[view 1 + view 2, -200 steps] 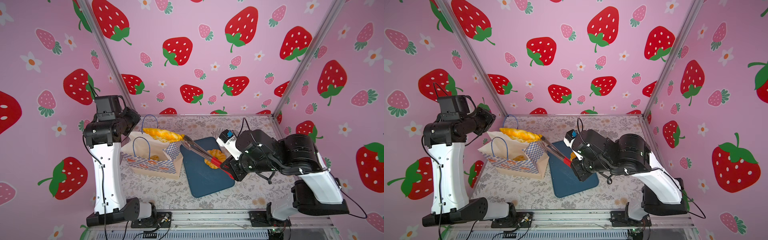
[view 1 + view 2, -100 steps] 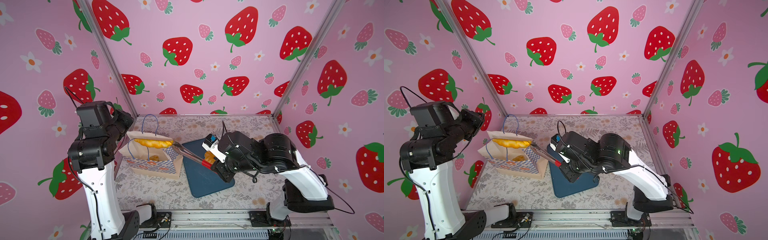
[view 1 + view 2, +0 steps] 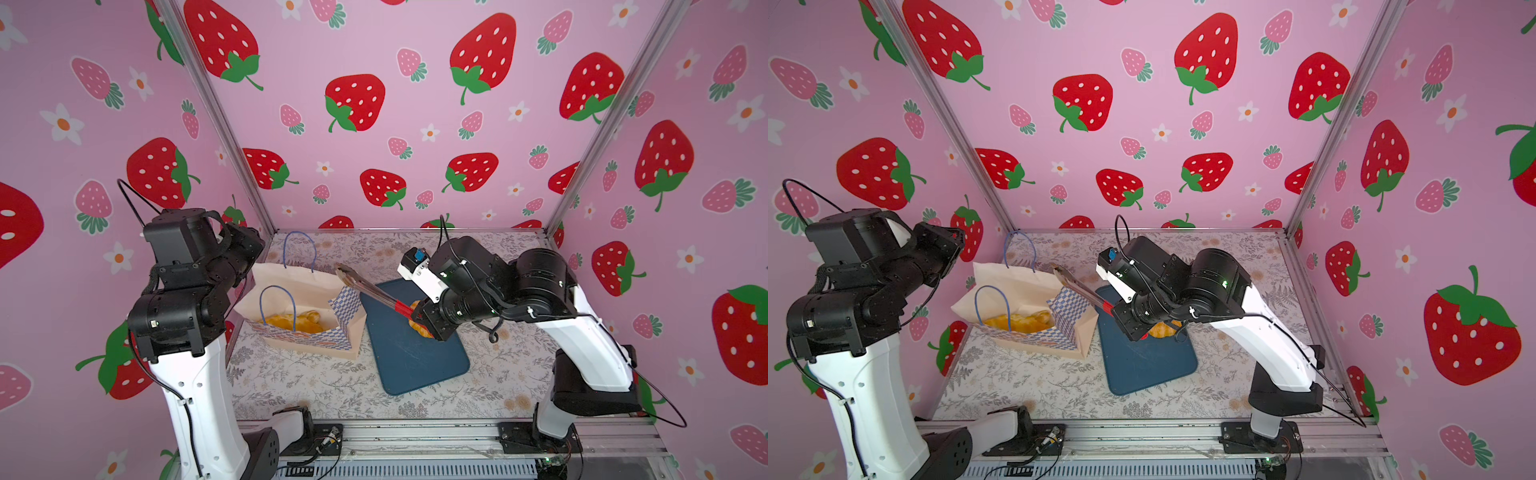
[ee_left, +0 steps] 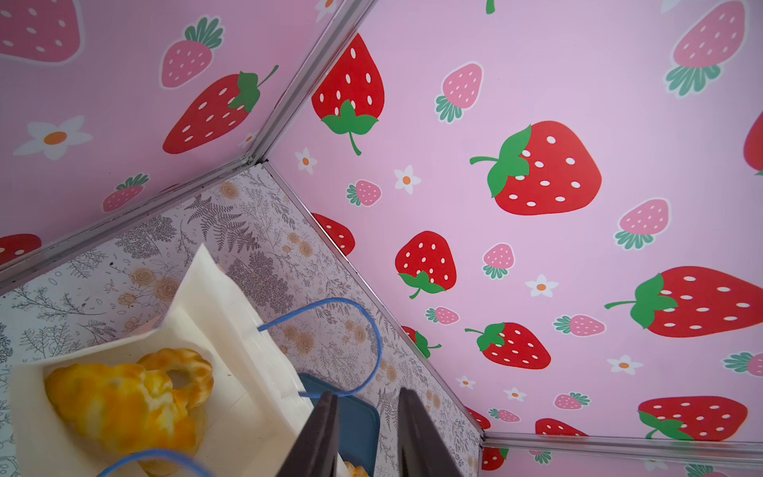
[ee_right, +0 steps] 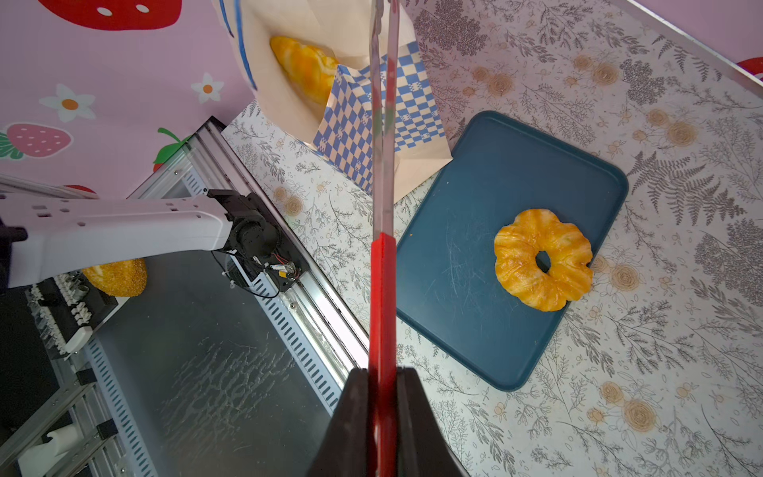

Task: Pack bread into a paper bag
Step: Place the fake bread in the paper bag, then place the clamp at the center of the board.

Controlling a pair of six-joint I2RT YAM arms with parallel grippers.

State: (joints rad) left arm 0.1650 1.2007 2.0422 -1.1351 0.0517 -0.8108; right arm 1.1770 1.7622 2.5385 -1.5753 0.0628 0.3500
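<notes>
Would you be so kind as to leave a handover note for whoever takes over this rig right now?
Left claw: open, empty, by the paper bag rim.
Right claw: shut on the red-handled tongs; the tongs are empty, tips at the bag's rim.
Done: croissant and small twisted ring lie in the bag.
Left: large twisted ring on the dark blue tray; probably pick it up with the tongs and drop it in. A brown bun is visible outside the work area, beyond the rail.
</notes>
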